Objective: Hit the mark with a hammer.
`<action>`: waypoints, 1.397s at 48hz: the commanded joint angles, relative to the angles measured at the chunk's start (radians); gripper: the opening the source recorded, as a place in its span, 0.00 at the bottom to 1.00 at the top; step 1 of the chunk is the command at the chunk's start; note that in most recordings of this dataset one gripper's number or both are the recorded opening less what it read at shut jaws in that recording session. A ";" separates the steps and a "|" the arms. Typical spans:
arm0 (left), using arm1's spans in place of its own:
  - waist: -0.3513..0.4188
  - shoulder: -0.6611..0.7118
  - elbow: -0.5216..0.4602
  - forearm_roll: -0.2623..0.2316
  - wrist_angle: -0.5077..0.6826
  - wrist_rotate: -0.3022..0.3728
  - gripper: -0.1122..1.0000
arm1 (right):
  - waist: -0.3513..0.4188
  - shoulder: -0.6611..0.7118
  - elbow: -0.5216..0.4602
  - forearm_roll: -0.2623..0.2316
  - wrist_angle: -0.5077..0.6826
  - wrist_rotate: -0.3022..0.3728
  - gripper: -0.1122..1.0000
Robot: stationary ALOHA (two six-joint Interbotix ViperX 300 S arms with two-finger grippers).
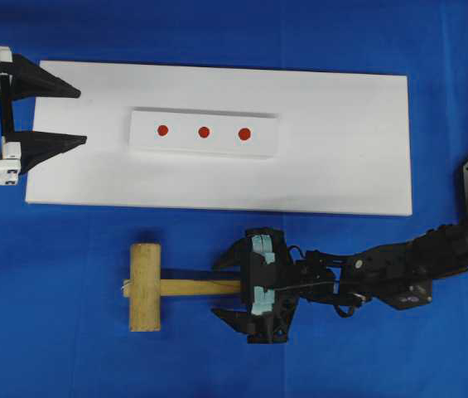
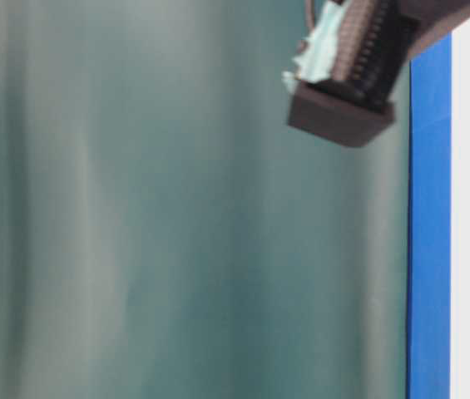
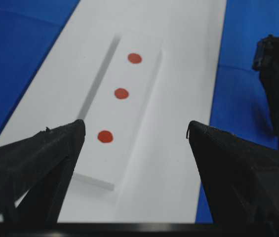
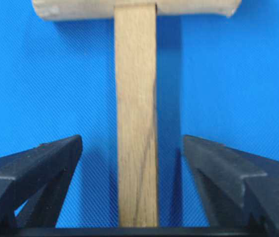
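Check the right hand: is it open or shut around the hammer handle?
Open. The right hand has blue cloth visible between each finger and the hammer handle.

overhead looks straight down; both it and the left wrist share the 3 red marks (image 1: 204,132).

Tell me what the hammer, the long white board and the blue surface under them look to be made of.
The hammer looks like bare, unvarnished wood: pale tan with visible grain lines along the handle. The white board seems a smooth matte sheet, possibly foam board or plastic; the look leaves that open. The blue surface appears to be cloth or a mat, with a fine woven-looking texture.
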 commanded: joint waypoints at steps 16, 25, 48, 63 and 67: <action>0.002 -0.040 -0.003 -0.002 0.002 -0.011 0.83 | -0.066 -0.285 0.041 -0.002 0.126 -0.117 0.87; 0.002 -0.077 0.000 -0.002 0.025 -0.011 0.83 | -0.114 -0.308 0.043 -0.003 0.143 -0.143 0.86; 0.002 -0.141 0.005 -0.002 0.052 0.003 0.83 | -0.422 -0.434 0.106 -0.009 0.281 -0.293 0.86; -0.006 -0.144 0.005 -0.002 0.052 0.005 0.83 | -0.495 -0.552 0.140 -0.017 0.393 -0.350 0.86; -0.012 -0.149 0.005 -0.002 0.054 0.009 0.83 | -0.506 -0.627 0.179 -0.017 0.400 -0.359 0.86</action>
